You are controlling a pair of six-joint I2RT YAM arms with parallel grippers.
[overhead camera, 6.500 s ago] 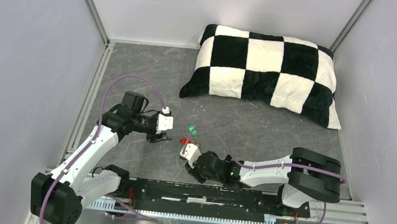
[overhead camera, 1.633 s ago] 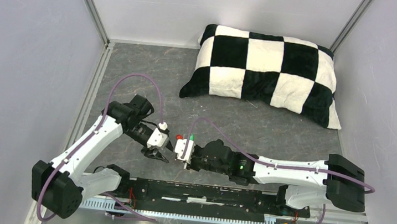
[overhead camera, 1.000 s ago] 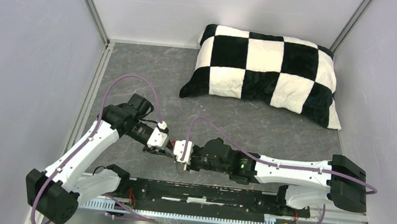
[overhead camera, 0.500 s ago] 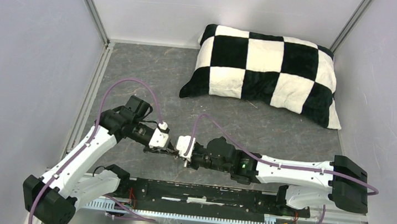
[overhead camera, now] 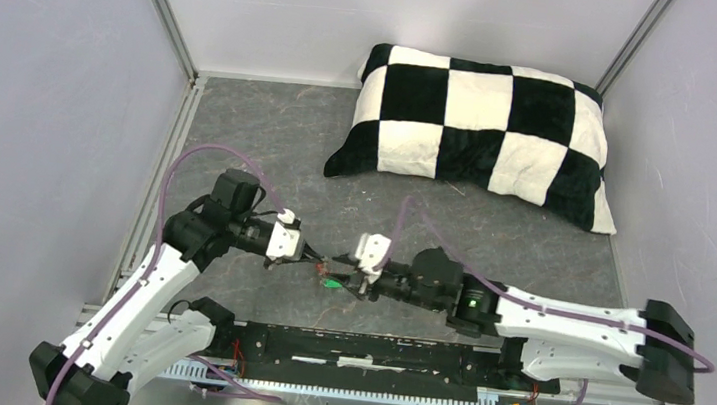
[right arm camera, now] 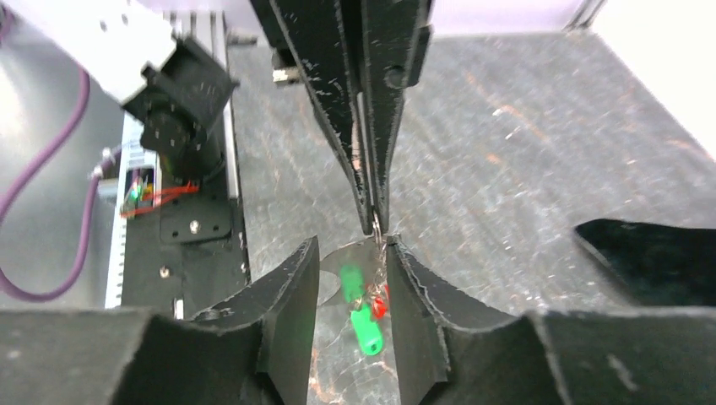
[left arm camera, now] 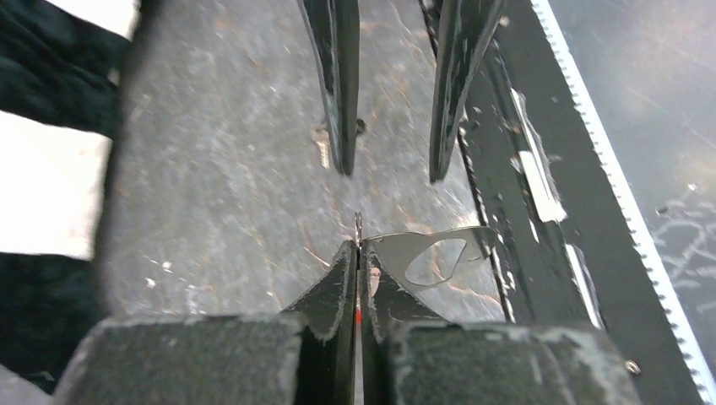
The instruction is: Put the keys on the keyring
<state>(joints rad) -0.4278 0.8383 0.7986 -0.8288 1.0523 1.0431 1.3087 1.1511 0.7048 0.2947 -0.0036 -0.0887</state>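
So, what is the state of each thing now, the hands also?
keyring: pinched at its edge.
keys: green and red tags, bunched by the keyring; threaded or not, unclear.
left hand: shut on the keyring.
right hand: open, fingertips just short of the keys.
pillow: lying flat, untouched.

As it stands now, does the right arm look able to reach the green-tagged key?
Probably yes. The right gripper stands open with the green-tagged key just beyond its fingertips, and nothing blocks it. Only the left gripper, shut on the keyring close by, crowds the spot.
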